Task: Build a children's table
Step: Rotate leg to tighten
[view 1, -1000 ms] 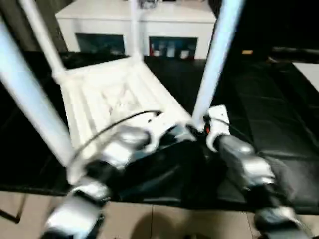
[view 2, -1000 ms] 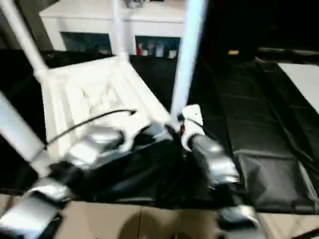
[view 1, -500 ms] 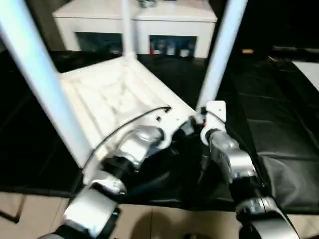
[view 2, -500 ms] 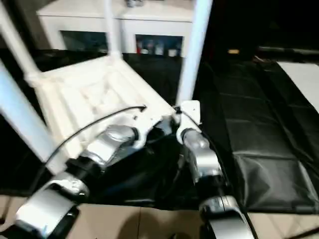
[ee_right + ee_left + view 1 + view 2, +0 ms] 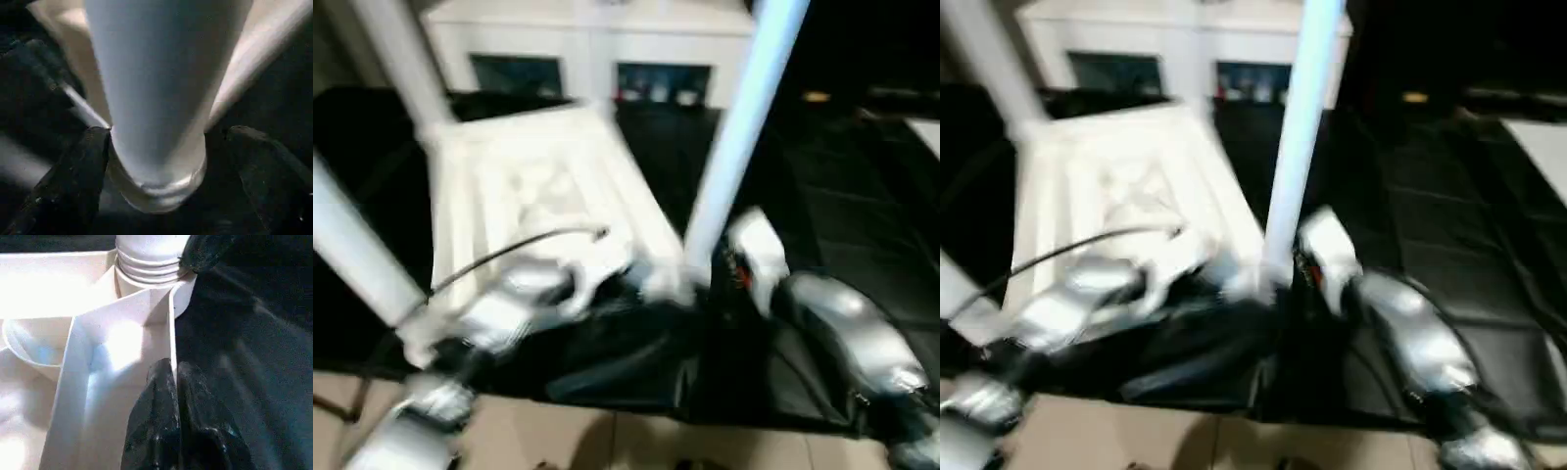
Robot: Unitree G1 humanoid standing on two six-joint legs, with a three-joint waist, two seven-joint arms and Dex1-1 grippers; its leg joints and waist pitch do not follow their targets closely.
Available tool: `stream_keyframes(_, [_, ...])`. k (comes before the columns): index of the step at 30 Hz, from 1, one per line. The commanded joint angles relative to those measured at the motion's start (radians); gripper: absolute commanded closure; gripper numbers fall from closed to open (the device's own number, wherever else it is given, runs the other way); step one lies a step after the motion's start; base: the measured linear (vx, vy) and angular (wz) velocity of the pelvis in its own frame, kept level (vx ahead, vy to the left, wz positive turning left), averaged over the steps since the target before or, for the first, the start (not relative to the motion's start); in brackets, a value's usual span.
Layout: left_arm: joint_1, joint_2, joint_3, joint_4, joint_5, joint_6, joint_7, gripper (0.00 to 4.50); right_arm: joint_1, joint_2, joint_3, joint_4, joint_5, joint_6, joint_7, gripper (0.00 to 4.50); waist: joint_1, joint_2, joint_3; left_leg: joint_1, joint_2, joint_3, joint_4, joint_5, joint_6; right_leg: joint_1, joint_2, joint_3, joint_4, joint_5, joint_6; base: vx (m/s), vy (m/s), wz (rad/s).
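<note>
The white tabletop (image 5: 538, 186) lies upside down on a black cover, ribbed underside up. White legs stand up from its corners: one near my right arm (image 5: 734, 147), one at the far left (image 5: 406, 59), one at the near left (image 5: 357, 255). My left gripper (image 5: 173, 367) is shut on the tabletop's thin rim wall, just beside the corner socket that holds a leg's ridged end (image 5: 149, 259). My right gripper (image 5: 166, 132) straddles the flared base of the near right leg (image 5: 156, 88), its black fingers (image 5: 83, 171) open around the leg.
A white cabinet with dark glass doors (image 5: 597, 39) stands behind the work. The black cover (image 5: 842, 196) stretches to the right, with a white sheet (image 5: 1547, 147) at its far right. The cover's front edge drops to a tan floor (image 5: 607, 441).
The tabletop has swung round with its legs; the near left leg has moved back towards the left. My right forearm now comes in lower, from the right. My left gripper keeps its hold.
</note>
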Motion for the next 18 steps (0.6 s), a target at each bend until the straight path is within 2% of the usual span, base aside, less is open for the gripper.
stream_keyframes(1, [0.003,-0.016,-0.024,-0.062,-0.039,0.014,-0.063,4.5,0.0,-0.021,-0.003,-0.005,-0.001,-0.004,0.02,0.43,-0.004,-0.007,-0.062,0.032,0.02,0.0,-0.076,-0.31,0.043,0.046,-0.013,0.029,-0.059,-0.28,-0.234,0.0,0.0,0.0])
stream_keyframes(4, [0.003,-0.016,-0.021,-0.069,-0.042,0.01,-0.063,4.5,-0.004,-0.02,-0.002,0.004,0.002,-0.002,0.035,0.43,-0.007,-0.01,-0.062,0.022,0.016,-0.005,-0.079,-0.314,0.032,0.051,-0.015,0.03,-0.061,-0.335,-0.2,0.0,0.0,0.0])
stream_keyframes(8, [-0.002,-0.011,-0.02,-0.065,-0.043,0.007,-0.064,4.5,-0.002,-0.033,0.016,0.009,0.005,-0.006,0.07,0.43,-0.005,-0.013,-0.063,0.021,0.014,-0.005,-0.078,-0.307,0.034,0.047,-0.016,0.032,-0.066,-0.36,-0.179,0.0,0.0,0.0])
stream_keyframes(14, [-0.004,-0.01,-0.012,-0.064,-0.035,0.011,-0.065,4.5,0.007,-0.039,0.018,0.01,-0.001,-0.004,0.094,0.84,-0.002,-0.013,-0.067,0.016,0.014,-0.005,-0.074,-0.256,0.05,0.051,-0.015,0.032,-0.058,-0.297,-0.194,0.0,0.0,0.0])
stream_keyframes(18, [-0.006,-0.009,-0.013,-0.06,-0.034,0.01,-0.063,4.5,0.011,-0.035,0.014,0.011,0.003,0.002,0.104,1.26,-0.001,-0.012,-0.068,0.018,0.014,-0.003,-0.072,-0.247,0.057,0.051,-0.014,0.033,-0.056,-0.276,-0.206,0.0,0.0,0.0])
